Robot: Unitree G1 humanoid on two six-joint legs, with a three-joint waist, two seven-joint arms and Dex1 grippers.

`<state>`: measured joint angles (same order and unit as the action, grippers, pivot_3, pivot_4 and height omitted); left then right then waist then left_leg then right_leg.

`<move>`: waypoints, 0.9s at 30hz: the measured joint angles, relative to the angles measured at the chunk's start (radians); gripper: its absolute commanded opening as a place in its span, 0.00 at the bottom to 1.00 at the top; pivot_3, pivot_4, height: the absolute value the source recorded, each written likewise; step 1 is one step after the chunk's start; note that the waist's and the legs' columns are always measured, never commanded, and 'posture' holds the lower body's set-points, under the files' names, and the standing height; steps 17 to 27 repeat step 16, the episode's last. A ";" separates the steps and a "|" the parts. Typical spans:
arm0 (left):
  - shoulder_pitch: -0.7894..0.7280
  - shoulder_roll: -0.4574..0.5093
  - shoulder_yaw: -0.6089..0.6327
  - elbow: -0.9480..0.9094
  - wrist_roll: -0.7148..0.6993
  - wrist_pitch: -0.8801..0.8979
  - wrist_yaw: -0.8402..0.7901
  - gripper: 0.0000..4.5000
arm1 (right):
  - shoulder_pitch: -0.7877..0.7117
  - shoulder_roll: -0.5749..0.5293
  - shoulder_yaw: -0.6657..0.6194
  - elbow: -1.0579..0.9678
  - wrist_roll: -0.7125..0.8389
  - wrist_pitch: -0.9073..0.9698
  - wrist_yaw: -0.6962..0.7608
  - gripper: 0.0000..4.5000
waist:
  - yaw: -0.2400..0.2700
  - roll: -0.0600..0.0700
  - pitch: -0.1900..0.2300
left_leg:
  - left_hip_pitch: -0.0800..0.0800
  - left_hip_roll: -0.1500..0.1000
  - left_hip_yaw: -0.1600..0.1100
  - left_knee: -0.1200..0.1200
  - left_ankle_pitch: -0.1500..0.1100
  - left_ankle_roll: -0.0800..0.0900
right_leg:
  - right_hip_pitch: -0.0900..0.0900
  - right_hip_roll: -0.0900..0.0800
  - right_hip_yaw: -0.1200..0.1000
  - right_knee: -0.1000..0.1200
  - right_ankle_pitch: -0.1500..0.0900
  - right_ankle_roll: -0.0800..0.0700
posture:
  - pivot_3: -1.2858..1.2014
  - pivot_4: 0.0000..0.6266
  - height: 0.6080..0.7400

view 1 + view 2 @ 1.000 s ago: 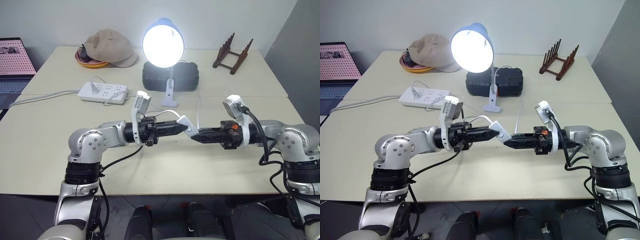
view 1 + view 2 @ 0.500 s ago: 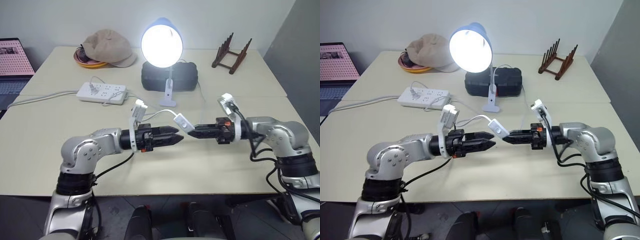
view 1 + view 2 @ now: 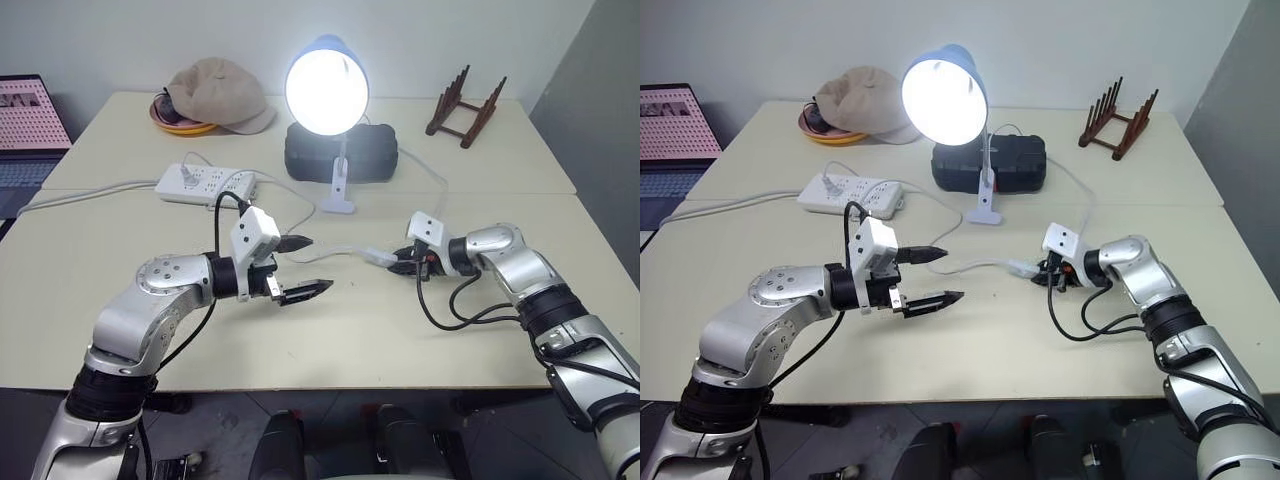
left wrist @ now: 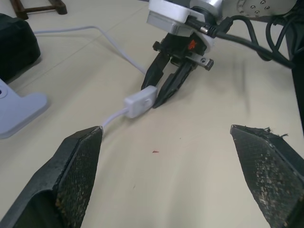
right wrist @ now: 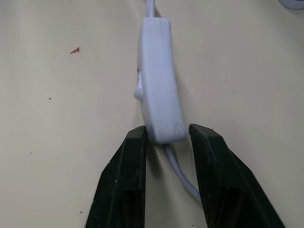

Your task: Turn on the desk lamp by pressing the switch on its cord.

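The desk lamp (image 3: 326, 88) stands lit at the back of the table, blue shade and white clip base facing me. Its thin white cord (image 3: 340, 250) runs across the tabletop to the switch (image 3: 378, 257), which lies flat on the table. My right gripper (image 3: 405, 263) points at the switch; in the right wrist view its fingers (image 5: 126, 180) are slightly parted and closely flank the near end of the switch (image 5: 159, 90). My left gripper (image 3: 314, 264) hovers to the left of the switch, wide open and empty, with the switch (image 4: 140, 101) ahead of it.
A white power strip (image 3: 205, 184) lies at the back left with its thick cable running left. A black case (image 3: 340, 152) sits behind the lamp, a beige cap (image 3: 220, 95) on an orange bowl beyond, a wooden rack (image 3: 463, 105) at the back right, and a laptop (image 3: 30, 120) at the far left.
Both grippers held the switch up between them. The left one let go, opened wide and drew back left. The right one lowered the switch onto the table and its fingers parted.
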<state>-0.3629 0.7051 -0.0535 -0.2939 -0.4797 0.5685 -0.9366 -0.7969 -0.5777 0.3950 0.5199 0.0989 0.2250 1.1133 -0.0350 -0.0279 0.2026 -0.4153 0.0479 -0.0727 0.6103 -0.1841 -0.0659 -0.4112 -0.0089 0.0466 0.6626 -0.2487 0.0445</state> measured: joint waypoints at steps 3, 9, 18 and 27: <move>0.003 0.010 -0.001 0.016 0.011 -0.011 -0.022 1.00 | 0.031 -0.013 -0.028 -0.040 0.011 0.029 0.045 0.62 | 0.000 0.000 0.000 | -0.001 0.000 0.000 0.000 0.000 0.000 | 0.000 0.000 0.000 0.000 0.000 0.000 | 0.52 0.24 1.00; -0.048 0.063 0.013 0.083 0.016 -0.006 -0.072 1.00 | 0.135 -0.154 -0.167 -0.332 0.111 0.198 0.083 0.88 | 0.006 0.003 0.002 | -0.002 -0.001 0.000 0.000 0.000 0.000 | -0.001 -0.001 -0.001 0.000 0.000 0.000 | 0.52 0.24 1.00; -0.128 0.118 -0.027 0.160 0.053 -0.039 -0.189 1.00 | 0.348 -0.228 -0.349 -0.696 0.244 0.426 -0.002 0.99 | 0.003 0.003 0.002 | -0.001 0.000 0.000 0.000 0.000 0.000 | -0.001 -0.001 0.000 0.000 -0.001 0.000 | 0.52 0.24 1.00; -0.128 0.118 -0.027 0.160 0.053 -0.039 -0.189 1.00 | 0.348 -0.228 -0.349 -0.696 0.244 0.426 -0.002 0.99 | 0.003 0.003 0.002 | -0.001 0.000 0.000 0.000 0.000 0.000 | -0.001 -0.001 0.000 0.000 -0.001 0.000 | 0.52 0.24 1.00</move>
